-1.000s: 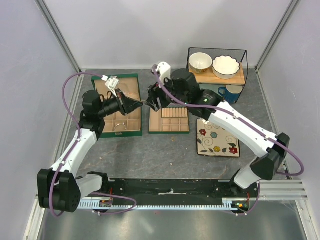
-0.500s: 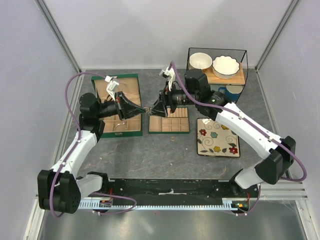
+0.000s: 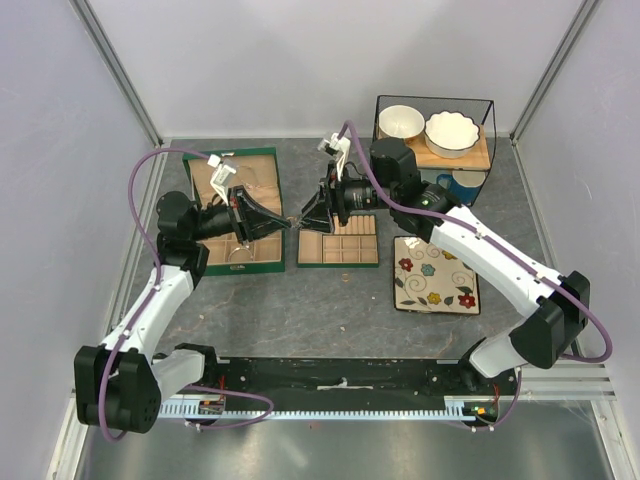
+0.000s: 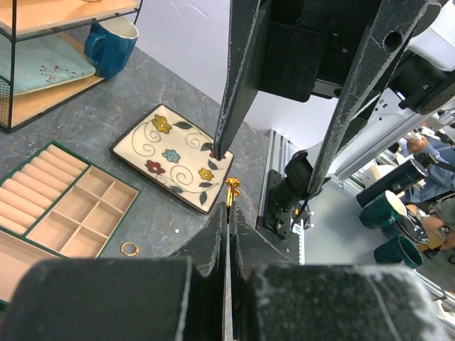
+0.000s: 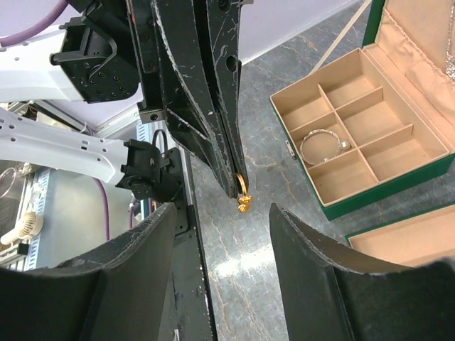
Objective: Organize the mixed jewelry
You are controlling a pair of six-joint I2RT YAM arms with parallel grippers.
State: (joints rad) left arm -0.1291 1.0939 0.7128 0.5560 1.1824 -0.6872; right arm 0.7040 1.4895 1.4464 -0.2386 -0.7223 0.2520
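My left gripper (image 4: 229, 207) is shut on a small gold ring (image 4: 232, 189) that sticks out past its fingertips, held in the air between the green jewelry box (image 3: 236, 266) and the tan tray (image 3: 338, 263). My right gripper (image 5: 222, 209) is open and points at the left one. The gold ring (image 5: 243, 197) hangs just ahead of its gap, untouched by the right fingers (image 4: 226, 85). In the top view the left gripper (image 3: 287, 222) and right gripper (image 3: 308, 218) are nearly tip to tip. A second gold ring (image 4: 129, 249) lies on the table beside the tray. A silver bangle (image 5: 320, 148) rests in a box compartment.
A floral plate (image 3: 435, 275) lies to the right of the tray. Behind it stands a wire shelf (image 3: 435, 152) with two bowls, with a blue mug (image 3: 462, 185) below. The box lid (image 5: 412, 50) stands open. Grey walls close in the table.
The right wrist has turned level, so its open fingers now face the left gripper's tip. The left gripper still holds the gold ring in nearly the same place.
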